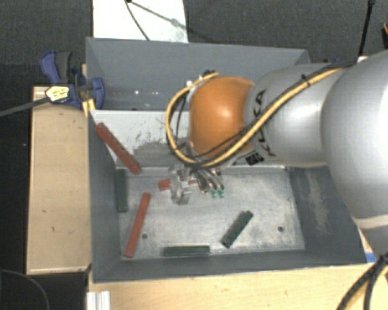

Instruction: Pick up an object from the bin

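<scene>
Fingers (181, 191) low, open or closed unclear, small red piece (163, 185) perhaps touching, red stick (137, 225), green bar (237, 228) nearby

Dark, carpet-like floor (26, 18) lies all round. A white sheet (158, 15) rests on it at the top (a black cable (138, 19) crosses it). Another black cable (13, 108) runs in from the left, and a third (368, 18) runs down at the top right.
</scene>
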Robot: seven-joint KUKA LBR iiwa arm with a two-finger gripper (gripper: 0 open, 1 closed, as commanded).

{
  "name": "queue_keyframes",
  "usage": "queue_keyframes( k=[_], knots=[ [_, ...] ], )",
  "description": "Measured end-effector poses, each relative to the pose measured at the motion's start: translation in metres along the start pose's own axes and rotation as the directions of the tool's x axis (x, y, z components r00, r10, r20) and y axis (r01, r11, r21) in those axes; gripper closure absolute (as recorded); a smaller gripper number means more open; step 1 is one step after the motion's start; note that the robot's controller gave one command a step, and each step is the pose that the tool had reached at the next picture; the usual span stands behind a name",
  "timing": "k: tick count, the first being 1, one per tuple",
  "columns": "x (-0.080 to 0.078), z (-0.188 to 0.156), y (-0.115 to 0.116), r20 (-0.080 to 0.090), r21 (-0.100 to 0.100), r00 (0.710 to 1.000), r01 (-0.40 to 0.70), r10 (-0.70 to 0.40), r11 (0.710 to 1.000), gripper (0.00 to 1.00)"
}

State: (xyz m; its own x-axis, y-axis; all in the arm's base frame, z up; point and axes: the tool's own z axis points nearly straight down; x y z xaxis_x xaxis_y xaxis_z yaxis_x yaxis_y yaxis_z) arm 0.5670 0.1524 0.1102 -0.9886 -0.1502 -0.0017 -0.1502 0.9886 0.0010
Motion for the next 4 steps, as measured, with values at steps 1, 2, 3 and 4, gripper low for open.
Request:
queue_keyframes(
  k=[1, 2, 3, 4],
  knots=[
    [0.0, 0.0, 0.0, 0.0, 0.0, 1.0, -0.003, 0.003, 1.0, 0.0],
    [-0.021, 0.041, -0.031, 0.002, 0.001, 0.97, 0.245, -0.245, 0.97, 0.0],
    [-0.021, 0.039, -0.029, 0.004, 0.0, 0.971, 0.239, -0.239, 0.971, 1.0],
    [0.012, -0.091, -0.029, 0.007, 0.004, 0.86, 0.511, -0.511, 0.86, 1.0]
  ],
)
